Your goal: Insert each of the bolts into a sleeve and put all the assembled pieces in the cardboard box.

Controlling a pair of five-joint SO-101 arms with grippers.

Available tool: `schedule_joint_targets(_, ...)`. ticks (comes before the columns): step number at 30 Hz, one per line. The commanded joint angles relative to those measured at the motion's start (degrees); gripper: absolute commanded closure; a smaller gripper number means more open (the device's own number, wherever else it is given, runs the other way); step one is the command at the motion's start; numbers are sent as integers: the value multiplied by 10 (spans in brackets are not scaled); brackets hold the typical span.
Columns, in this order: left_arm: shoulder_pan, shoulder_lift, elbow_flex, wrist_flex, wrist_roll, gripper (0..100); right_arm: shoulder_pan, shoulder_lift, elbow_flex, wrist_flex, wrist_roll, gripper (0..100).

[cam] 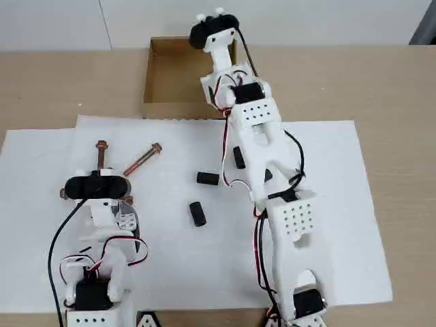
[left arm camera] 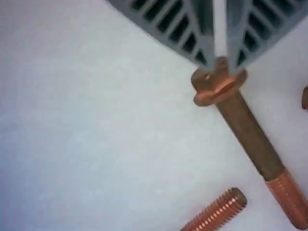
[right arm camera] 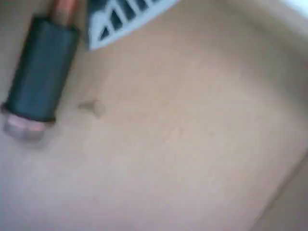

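Observation:
My left gripper is low over the white paper, shut on the head of a copper bolt that lies flat. Its grey ribbed fingers leave only a sliver of gap. Another bolt's threaded end lies close by. Two bolts rest just beyond that gripper. Black sleeves lie loose mid-paper. My right gripper is over the cardboard box, open. A bolt inside a black sleeve lies on the box floor beside one finger.
A third sleeve lies partly under the right arm, which stretches across the paper's middle to the box. The white paper covers most of the wooden table. Red and black cables hang from both arms.

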Motion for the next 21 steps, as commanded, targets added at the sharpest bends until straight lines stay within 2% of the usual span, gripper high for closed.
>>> schedule_joint_targets(1, 1, -6, -2, 3, -2, 994, -5, -90, -30, 49, 1, 859)
schedule_joint_targets(8, 1, -6, -2, 3, -2, 994, -15, -179, -30, 178, -31, 859)
schedule_joint_targets(21, -3, -6, -2, 1, -1, 994, -42, -275, -30, 450, -32, 859)
